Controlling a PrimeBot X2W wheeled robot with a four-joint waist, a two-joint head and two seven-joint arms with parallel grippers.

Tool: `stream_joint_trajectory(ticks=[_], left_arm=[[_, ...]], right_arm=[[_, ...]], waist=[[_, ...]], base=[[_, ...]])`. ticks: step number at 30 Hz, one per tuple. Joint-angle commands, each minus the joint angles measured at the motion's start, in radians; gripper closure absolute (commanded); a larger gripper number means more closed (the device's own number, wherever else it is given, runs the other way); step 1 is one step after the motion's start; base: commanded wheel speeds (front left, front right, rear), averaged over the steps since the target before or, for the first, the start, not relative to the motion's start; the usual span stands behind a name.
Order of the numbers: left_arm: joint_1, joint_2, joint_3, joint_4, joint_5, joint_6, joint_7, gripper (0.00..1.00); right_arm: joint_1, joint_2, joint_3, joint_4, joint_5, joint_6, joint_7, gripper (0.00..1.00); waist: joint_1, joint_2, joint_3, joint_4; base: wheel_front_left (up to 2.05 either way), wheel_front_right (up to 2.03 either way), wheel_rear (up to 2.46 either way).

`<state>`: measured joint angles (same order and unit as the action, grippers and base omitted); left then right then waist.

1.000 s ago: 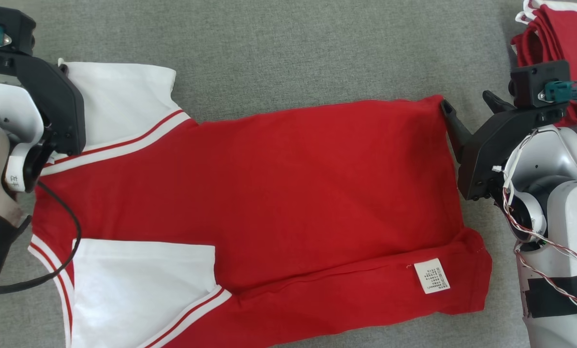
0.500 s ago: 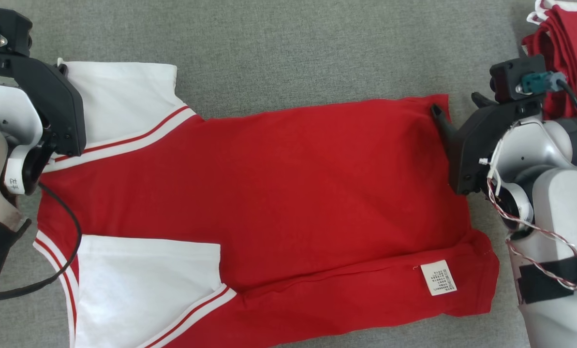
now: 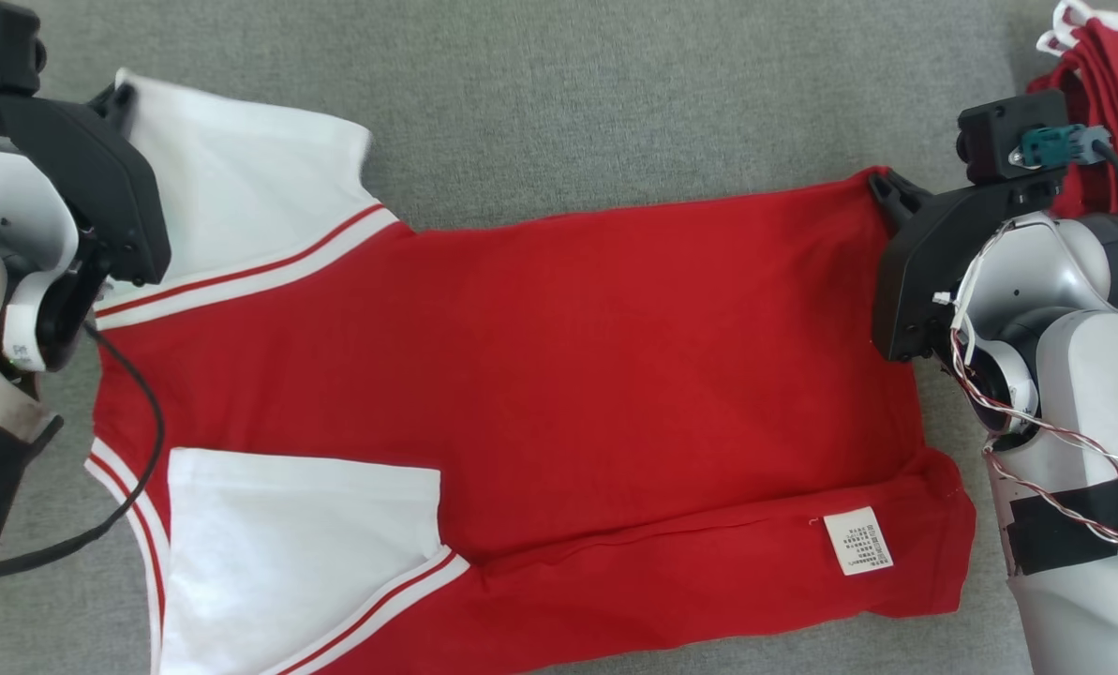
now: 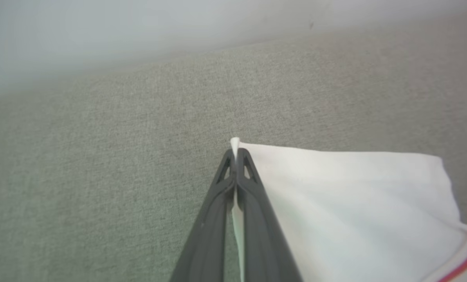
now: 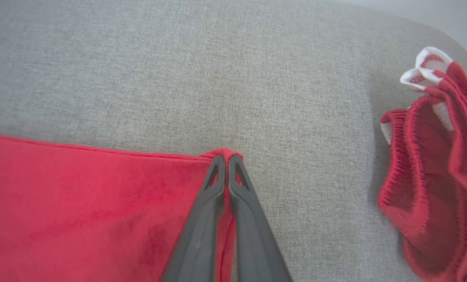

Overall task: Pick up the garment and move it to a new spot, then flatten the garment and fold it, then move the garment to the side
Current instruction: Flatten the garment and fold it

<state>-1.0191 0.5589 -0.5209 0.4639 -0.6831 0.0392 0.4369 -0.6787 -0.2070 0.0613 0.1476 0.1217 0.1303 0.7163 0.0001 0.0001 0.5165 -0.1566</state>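
Two corners of the red jersey T-shirt with white short sleeves are pinched. The left gripper is clenched on the tip of the far white sleeve, with a sliver of white cloth showing between its jaws. The right gripper is clenched on the far red hem corner. In the head view both grippers' tips show past their own black bodies.

The shirt lies spread across the grey woven surface, sleeves toward the robot's left and hem toward its right. A plain red side faces up, and a strip along its near side is folded over. Its near edge and the near white sleeve are cut off by the bottom of the head view. The print on the small white label, close to the near hem corner, is too small to read.

A black cable from the left arm loops over the shirt's shoulder end. A bunched red garment with white cord loops lies near the surface's far right corner, apart from the shirt and just beyond the right gripper. The frame edge cuts it off.
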Motion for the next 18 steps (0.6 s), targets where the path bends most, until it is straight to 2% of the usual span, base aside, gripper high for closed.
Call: stream_joint_trajectory(ticks=[1,7,11,18], left_arm=[[0.021,-0.005,0.007,-0.008,-0.012,-0.013,-0.020,1.00],[0.084,0.008,0.063,-0.045,-0.077,-0.078,-0.146,1.00],[0.175,0.000,0.098,-0.106,-0.163,-0.115,-0.187,1.00],[0.385,0.040,0.163,-0.274,-0.265,-0.120,-0.245,1.00]], right_arm=[[-0.010,0.007,-0.004,-0.001,0.006,0.000,-0.011,1.00],[0.039,0.007,-0.015,-0.012,0.033,0.000,-0.028,1.00],[0.083,-0.001,-0.020,-0.036,0.050,0.000,-0.027,1.00],[0.195,-0.013,-0.056,-0.109,0.065,0.000,-0.021,1.00]], waist=[[-0.0001,-0.0001,-0.012,0.006],[-0.0001,-0.0001,-0.060,0.030],[-0.0001,-0.0001,-0.106,0.050],[-0.0001,-0.0001,-0.192,0.079]], base=[[0.00,0.00,0.00],[0.00,0.00,0.00],[0.00,0.00,0.00],[0.00,0.00,0.00]])
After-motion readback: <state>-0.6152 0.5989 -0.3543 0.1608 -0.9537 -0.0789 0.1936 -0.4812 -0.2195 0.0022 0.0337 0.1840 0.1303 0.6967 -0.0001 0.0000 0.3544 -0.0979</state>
